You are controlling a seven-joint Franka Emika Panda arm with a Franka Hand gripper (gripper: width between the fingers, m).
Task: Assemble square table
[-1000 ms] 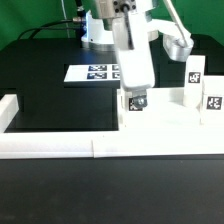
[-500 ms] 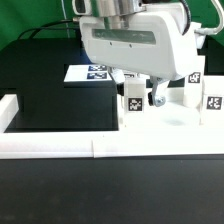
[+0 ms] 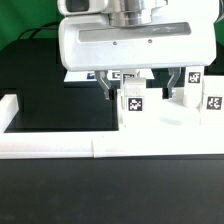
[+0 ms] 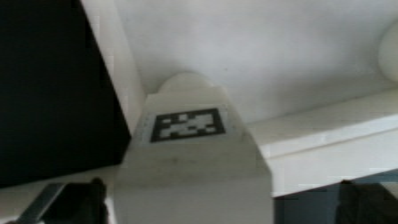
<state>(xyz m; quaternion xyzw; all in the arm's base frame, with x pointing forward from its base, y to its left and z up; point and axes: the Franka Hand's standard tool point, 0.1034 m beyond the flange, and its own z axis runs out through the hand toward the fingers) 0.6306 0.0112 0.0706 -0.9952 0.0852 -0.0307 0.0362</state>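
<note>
We saw the pincer (image 3: 138, 86) spread wide and holding nothing, hanging over an upright tagged leg (image 3: 132, 105) on the white square plate (image 3: 165, 118), two more tagged legs (image 3: 212, 103) standing toward the exterior view's right, black bench (image 3: 50, 95) alongside.

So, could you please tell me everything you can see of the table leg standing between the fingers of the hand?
The leg is a small white post, plastic by its look, with a black-and-white tag on its face. It stands upright on the white square plate, near the edge on the exterior view's left. The open hand straddles it; its dark fingers flank the leg without visibly touching it. How it is fastened cannot be seen.
</note>
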